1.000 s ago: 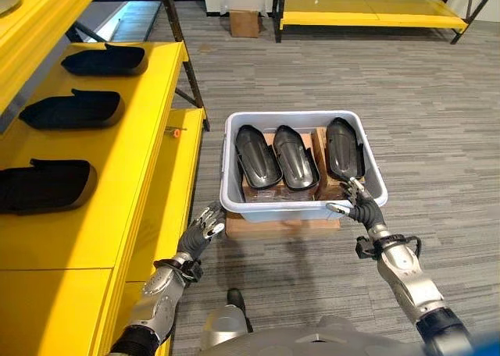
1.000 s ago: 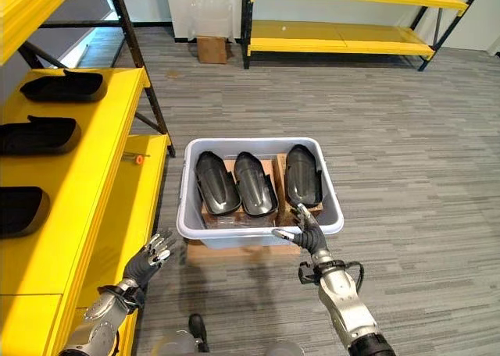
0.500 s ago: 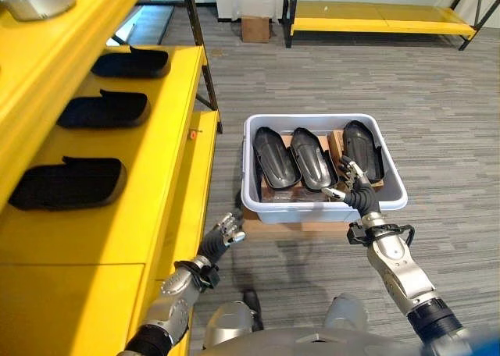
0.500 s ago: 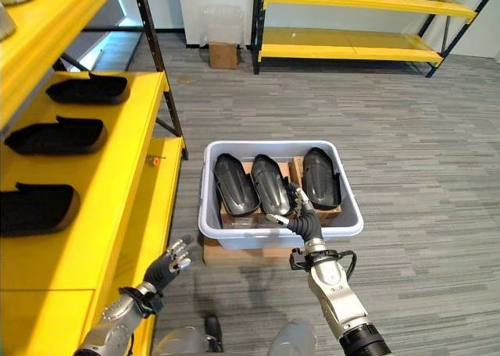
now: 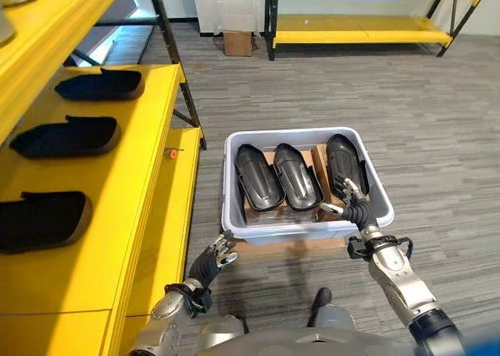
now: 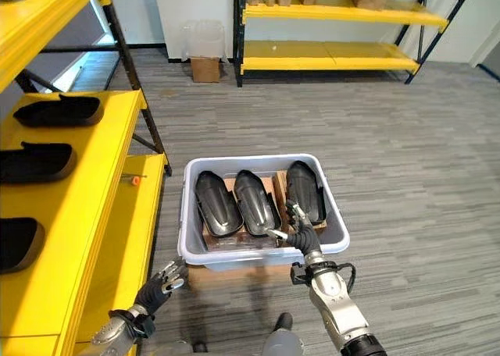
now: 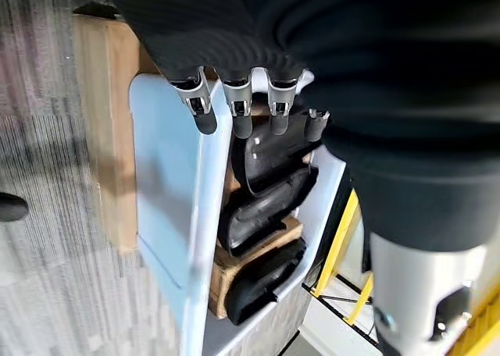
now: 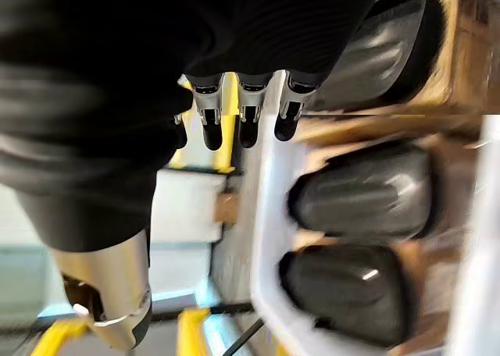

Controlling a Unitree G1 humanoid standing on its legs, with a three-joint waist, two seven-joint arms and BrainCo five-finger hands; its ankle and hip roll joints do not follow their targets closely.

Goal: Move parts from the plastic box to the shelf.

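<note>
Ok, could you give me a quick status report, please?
Right hand open at the plastic box near rim. Left hand open, low beside the shelf. Three black parts in box, none grasped. Nothing in the way.

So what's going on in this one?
The robot stands over a grey plastic box set on a cardboard one and holding three black parts side by side. Its right hand, fingers open, is at the box's near rim by the rightmost part, gripping nothing. The left hand hangs open, low beside the box. Three similar parts already lie on the yellow shelf to the robot's left.
</note>
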